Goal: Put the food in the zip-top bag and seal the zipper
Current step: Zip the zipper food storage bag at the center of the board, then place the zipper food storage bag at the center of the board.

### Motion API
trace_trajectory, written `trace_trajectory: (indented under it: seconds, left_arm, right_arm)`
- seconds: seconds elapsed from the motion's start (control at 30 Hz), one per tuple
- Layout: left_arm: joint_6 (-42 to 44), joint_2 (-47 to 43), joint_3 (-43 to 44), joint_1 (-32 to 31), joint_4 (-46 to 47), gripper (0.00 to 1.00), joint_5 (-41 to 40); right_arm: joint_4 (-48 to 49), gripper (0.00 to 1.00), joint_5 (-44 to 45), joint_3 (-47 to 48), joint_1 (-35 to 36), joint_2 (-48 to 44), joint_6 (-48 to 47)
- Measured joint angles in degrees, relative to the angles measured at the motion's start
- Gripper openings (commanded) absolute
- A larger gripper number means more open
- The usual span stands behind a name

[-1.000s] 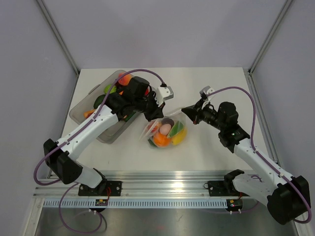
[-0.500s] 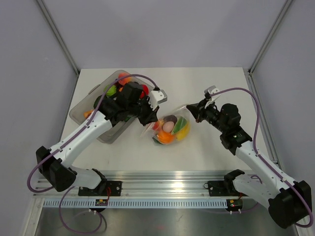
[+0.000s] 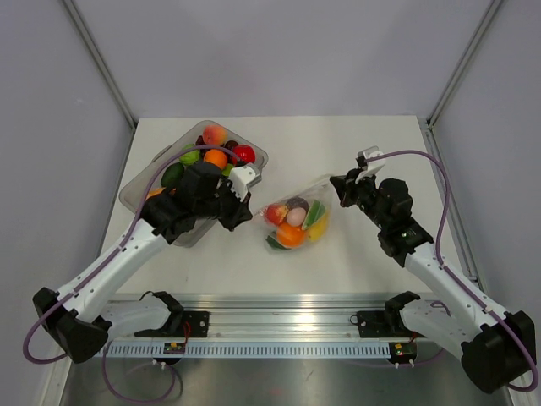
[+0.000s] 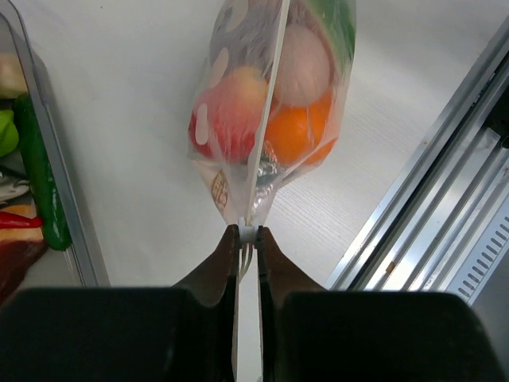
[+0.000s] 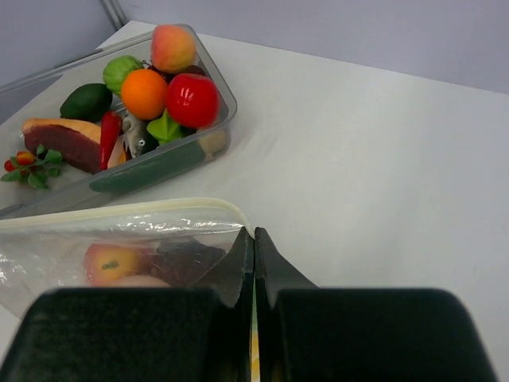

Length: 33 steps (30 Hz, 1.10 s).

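Zip-top bag (image 3: pixel 296 222) hangs stretched between both arms over the counter (image 3: pixel 372 144), food (image 3: pixel 290 235) inside. Left fingers (image 4: pixel 216 270) clamp the zipper (image 4: pixel 266 119) end, right fingers (image 5: pixel 235 267) the opposite corner. Filling looks done; sealing seems nearly finished. Both wrist views show the strip; only the top view shows both ends held.

You are looking at a clear, shiny zip-top bag (image 3: pixel 314 193) that is showing orange, red, pale pink, green and yellow food (image 3: pixel 290 235) through its film, with pale oval patches glinting on it. Its zipper (image 4: pixel 269 103) is showing cream-white. The left gripper (image 4: pixel 248 233) is showing black against the white table (image 3: pixel 363 144), and purple cables (image 3: pixel 406 152) are trailing over white arm links (image 3: pixel 127 254).
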Motion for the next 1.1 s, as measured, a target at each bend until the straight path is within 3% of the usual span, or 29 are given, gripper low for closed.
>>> trace_trajectory:
  seconds: [0.33, 0.67, 0.8, 1.1]
  left_arm:
    - [-4.6, -5.7, -2.1, 0.1, -0.1, 0.0, -2.2]
    - [-6.8, -5.6, -2.0, 0.1, -0.2, 0.0, -4.7]
    - [-7.0, 0.0, 2.1, 0.2, -0.5, 0.0, -4.5]
    - [-4.1, 19.1, 20.7, 1.4, -0.8, 0.0, -4.0]
  right_arm:
    - [0.0, 0.0, 1.6, 0.0, 0.1, -0.6, 2.0]
    - [0.5, 0.0, 2.8, -2.9, 0.1, -4.8, 4.2]
    - [0.2, 0.0, 6.4, -2.8, -0.1, -4.6, 4.2]
    - [-3.3, 0.0, 16.1, 3.9, -4.6, 2.7, 1.9]
